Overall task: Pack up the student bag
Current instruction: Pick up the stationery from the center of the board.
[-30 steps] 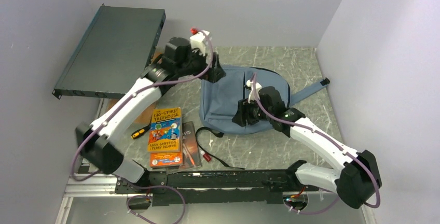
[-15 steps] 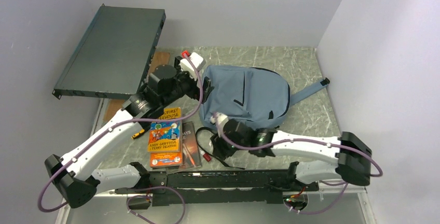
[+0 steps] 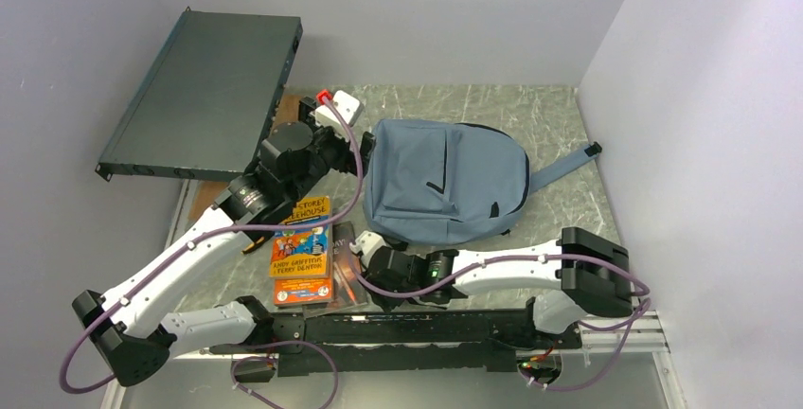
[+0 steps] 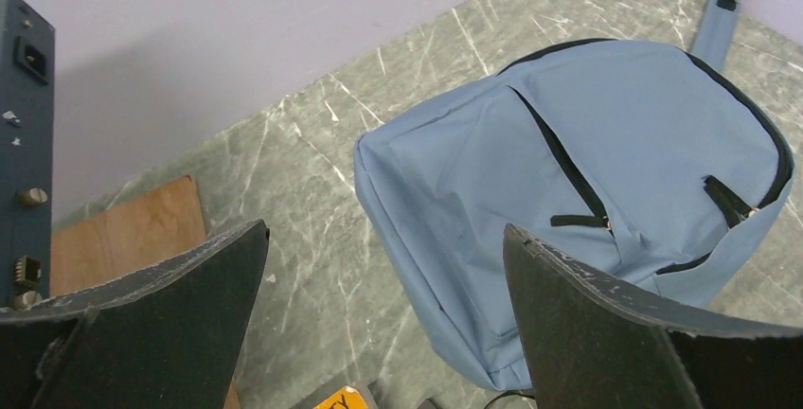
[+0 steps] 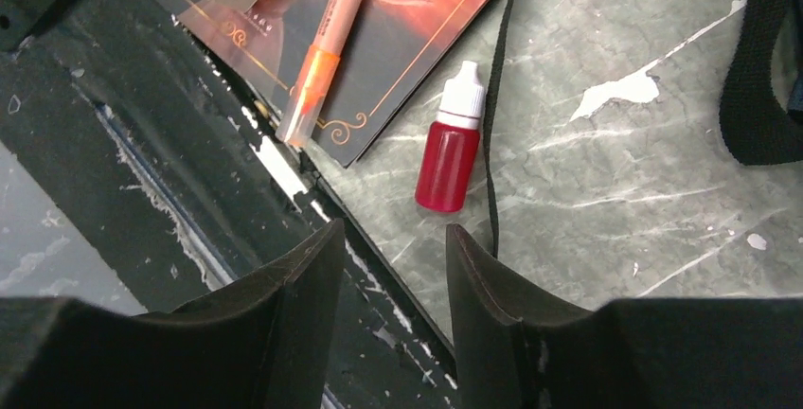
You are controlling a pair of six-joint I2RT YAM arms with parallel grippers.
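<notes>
Left gripper (image 4: 383,234), left wrist view: you see the two dark fingers spread wide in the lower corners of the frame. They hold nothing and touch nothing. Between them lie bare marble table (image 4: 312,153) and the near edge of the student bag (image 4: 587,144).

The bag lies flat, front pocket up, in the right half of that view. In the top view it sits at centre, toward the far side of the table. Its lower edge is hidden behind the right-hand finger, and a blue strap (image 4: 712,26) ends in a black buckle near the upper right corner.

At the left edge you see a wooden board (image 4: 133,229) and part of a dark rack unit (image 4: 24,144). At the bottom edge a yellow book corner (image 4: 343,398) shows too little to read.

Right gripper (image 5: 393,234), right wrist view: the fingers stand parted by a narrow gap and are empty, over the line where the black rail (image 5: 142,144) meets the table.

A small red dropper bottle (image 5: 448,158) with a white cap lies just above the fingertips, apart from them. A thin black cord (image 5: 497,97) runs beside it. An orange pen (image 5: 322,59) rests on a dark book cover (image 5: 417,40) at upper centre. A wide black strap (image 5: 758,78) is cut off at the right edge.

In the top view the left arm covers the upper part of the colourful book (image 3: 301,243).
</notes>
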